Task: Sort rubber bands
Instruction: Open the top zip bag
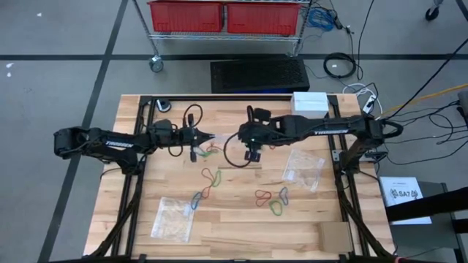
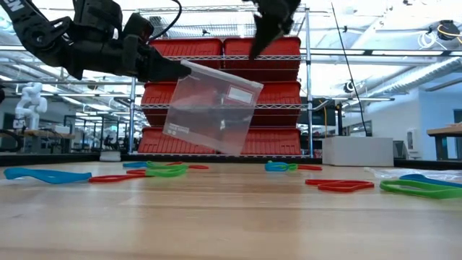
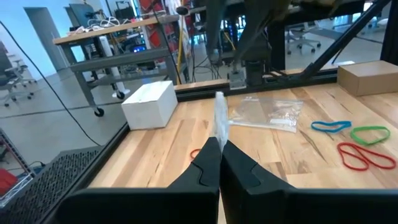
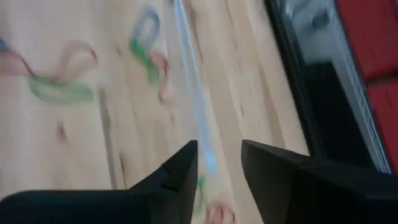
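Red bins back my wooden table (image 1: 241, 219). My left gripper (image 2: 173, 70) pinches a clear plastic bag (image 2: 211, 107) aloft; my right gripper (image 4: 217, 163), parted and empty, is above its edge. Red, blue and green rubber bands (image 1: 272, 197) lie below, nearer me.

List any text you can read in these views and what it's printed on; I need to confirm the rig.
"TROSSEN": white lettering on the left arm, high view.
"TROSSEN": white lettering on the right arm, barely legible.
"SA7"-like mark: on the paper sheet by the table's right edge; uncertain.
Label on the clear plastic bag held up by the left claw: too blurred to read.
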Available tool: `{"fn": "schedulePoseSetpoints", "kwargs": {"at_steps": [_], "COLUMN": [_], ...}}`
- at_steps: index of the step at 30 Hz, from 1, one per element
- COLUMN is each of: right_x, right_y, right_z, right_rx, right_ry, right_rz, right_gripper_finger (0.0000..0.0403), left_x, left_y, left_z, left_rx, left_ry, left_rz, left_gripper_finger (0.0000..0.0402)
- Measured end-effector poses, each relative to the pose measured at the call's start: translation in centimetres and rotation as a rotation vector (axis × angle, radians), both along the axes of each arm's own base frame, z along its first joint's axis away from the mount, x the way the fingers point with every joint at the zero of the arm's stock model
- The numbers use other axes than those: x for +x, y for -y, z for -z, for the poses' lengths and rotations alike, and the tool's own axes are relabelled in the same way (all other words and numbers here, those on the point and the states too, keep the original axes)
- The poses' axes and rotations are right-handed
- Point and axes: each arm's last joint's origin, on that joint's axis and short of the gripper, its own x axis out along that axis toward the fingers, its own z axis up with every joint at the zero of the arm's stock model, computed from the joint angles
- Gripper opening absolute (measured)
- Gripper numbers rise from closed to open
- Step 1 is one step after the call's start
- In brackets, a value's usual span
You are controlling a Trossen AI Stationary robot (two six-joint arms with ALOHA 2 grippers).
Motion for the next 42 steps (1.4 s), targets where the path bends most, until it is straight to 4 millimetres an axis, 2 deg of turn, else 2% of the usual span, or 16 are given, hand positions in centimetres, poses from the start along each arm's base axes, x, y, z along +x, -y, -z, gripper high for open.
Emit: {"fn": "schedulePoseSetpoints", "kwargs": {"at_steps": [4, 9, 11, 24, 42], "right_x": [1.4, 3.3, 3.9, 4.5, 4.2], "right_y": [-0.2, -0.1, -0.1, 0.5, 0.0], "right_z": [0.4, 2.7, 3.1, 3.4, 2.7], "right_rx": [-0.048, -0.087, -0.107, -0.13, -0.124], "right_ry": [0.044, -0.003, 0.008, 0.028, 0.051], "right_rz": [-0.077, -0.128, -0.142, -0.147, -0.164], "right_gripper_finger": [0.0116, 0.0031, 0.0009, 0.0001, 0.0], "left_x": [0.0, 0.0, 0.0, 0.0, 0.0], "left_y": [0.0, 0.0, 0.0, 0.0, 0.0], "left_z": [0.0, 0.0, 0.1, 0.1, 0.1], "left_rx": [0.001, 0.0, 0.0, -0.002, -0.003], "left_ry": [-0.001, -0.004, -0.005, -0.009, -0.014], "left_rz": [0.0, 0.0, 0.0, 0.0, -0.002], "left_gripper_finger": [0.0, 0.0, 0.0, 0.0, 0.0]}}
